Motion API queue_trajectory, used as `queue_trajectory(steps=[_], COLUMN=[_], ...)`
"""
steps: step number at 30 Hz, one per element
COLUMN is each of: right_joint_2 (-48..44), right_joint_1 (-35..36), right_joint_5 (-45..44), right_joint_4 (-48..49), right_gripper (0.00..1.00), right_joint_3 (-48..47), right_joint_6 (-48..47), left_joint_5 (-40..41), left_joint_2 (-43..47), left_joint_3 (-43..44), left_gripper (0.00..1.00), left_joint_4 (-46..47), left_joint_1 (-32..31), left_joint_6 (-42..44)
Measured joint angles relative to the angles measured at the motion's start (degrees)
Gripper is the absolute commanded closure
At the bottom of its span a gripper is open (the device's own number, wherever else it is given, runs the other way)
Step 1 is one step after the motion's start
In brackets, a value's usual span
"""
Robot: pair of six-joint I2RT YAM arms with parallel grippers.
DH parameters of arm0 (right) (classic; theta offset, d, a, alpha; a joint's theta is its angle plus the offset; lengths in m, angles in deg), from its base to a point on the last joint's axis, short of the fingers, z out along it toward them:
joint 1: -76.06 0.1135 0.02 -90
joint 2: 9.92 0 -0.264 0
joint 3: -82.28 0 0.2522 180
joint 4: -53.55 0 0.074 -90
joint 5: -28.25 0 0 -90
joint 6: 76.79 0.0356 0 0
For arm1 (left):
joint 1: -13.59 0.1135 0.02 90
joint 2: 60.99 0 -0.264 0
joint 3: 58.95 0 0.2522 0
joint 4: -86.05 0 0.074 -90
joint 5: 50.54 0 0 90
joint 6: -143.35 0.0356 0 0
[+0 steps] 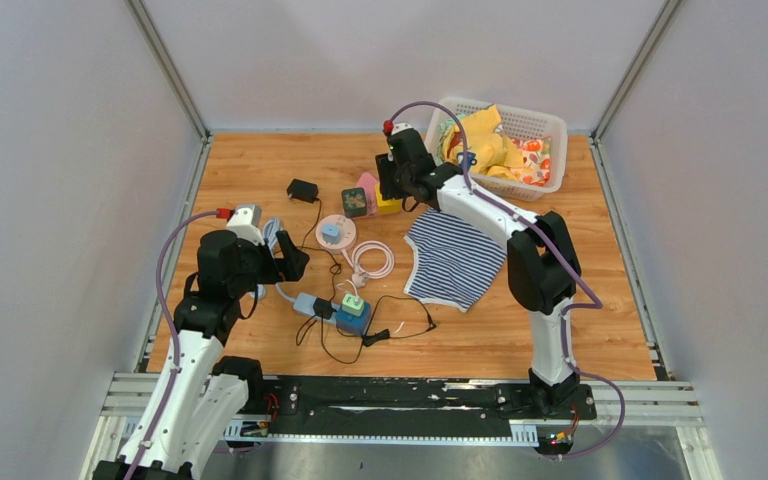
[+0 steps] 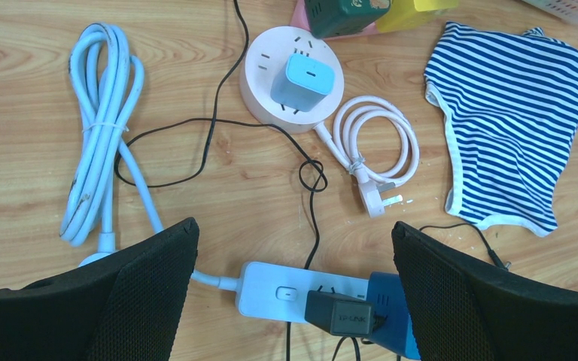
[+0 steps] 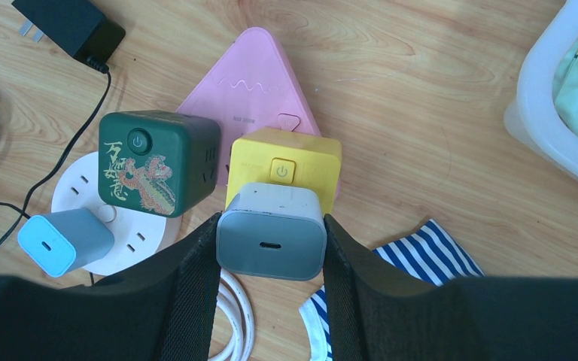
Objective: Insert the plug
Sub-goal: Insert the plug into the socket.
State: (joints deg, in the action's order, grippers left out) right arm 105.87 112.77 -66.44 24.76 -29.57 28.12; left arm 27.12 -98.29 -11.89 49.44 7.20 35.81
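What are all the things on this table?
white plastic basket: one, far right corner
striped cloth: one, blue and white, middle right
dark green cube socket: one, far middle
yellow cube socket: one, beside the green one
pink triangular socket: one, behind both cubes
round pink socket: one, middle
light blue charger: one, on the round socket
light blue cable bundle: one, left
white power strip: one, near middle
loose black adapter: one, left of the cubes
grey charger: one, held near the yellow cube
left gripper: black, open, above the power strip
right gripper: black, shut on the grey charger
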Motion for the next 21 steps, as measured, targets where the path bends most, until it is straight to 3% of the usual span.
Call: queue_trajectory(steps=[21], right_joint_2=[2.7], right_joint_1=[0.7], right_joint_5=[-2.3], right_joint_4=[-2.0], right_gripper=[1.0], right_joint_3=[-3.5], right_joint_6=[-1.1], left_joint_5=[0.0], left_joint_2=[0.1], left_joint_3=[0.0], left_gripper=[0.01], left_joint_4=[0.0], left_joint_1=[0.0], left_joint_6=[0.0])
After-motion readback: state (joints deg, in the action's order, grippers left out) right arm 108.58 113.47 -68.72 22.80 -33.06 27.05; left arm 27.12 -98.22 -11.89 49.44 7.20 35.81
